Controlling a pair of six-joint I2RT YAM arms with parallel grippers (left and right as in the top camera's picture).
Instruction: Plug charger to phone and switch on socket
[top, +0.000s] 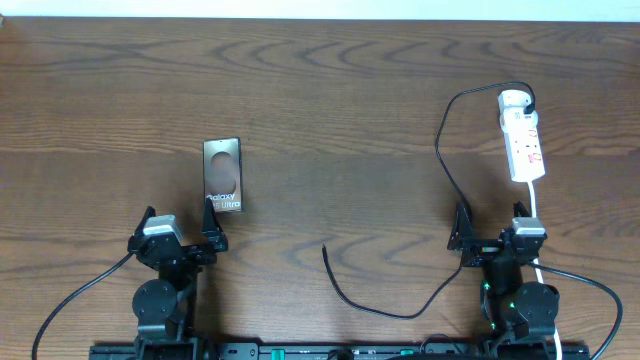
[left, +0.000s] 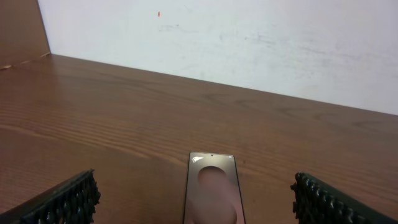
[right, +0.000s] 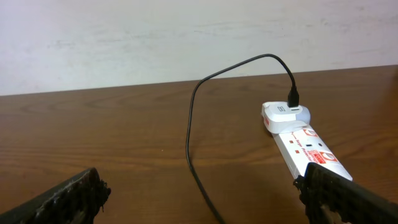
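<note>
The phone (top: 222, 176) is a dark glossy slab with white "Galaxy Ultra" text, lying flat left of centre; it also shows in the left wrist view (left: 212, 190). My left gripper (top: 183, 230) is open just in front of it, empty. The white socket strip (top: 523, 138) lies at the far right, a white plug head at its far end; it shows in the right wrist view (right: 308, 146). The thin black charger cable (top: 443, 155) runs from that plug head, loops forward, and its free tip (top: 324, 250) lies on the table. My right gripper (top: 495, 232) is open and empty.
The wooden table (top: 330, 90) reaches a pale wall at the back. A white cord (top: 533, 205) runs from the socket toward the right arm's base. Thicker black arm cables trail at the front left and right edges.
</note>
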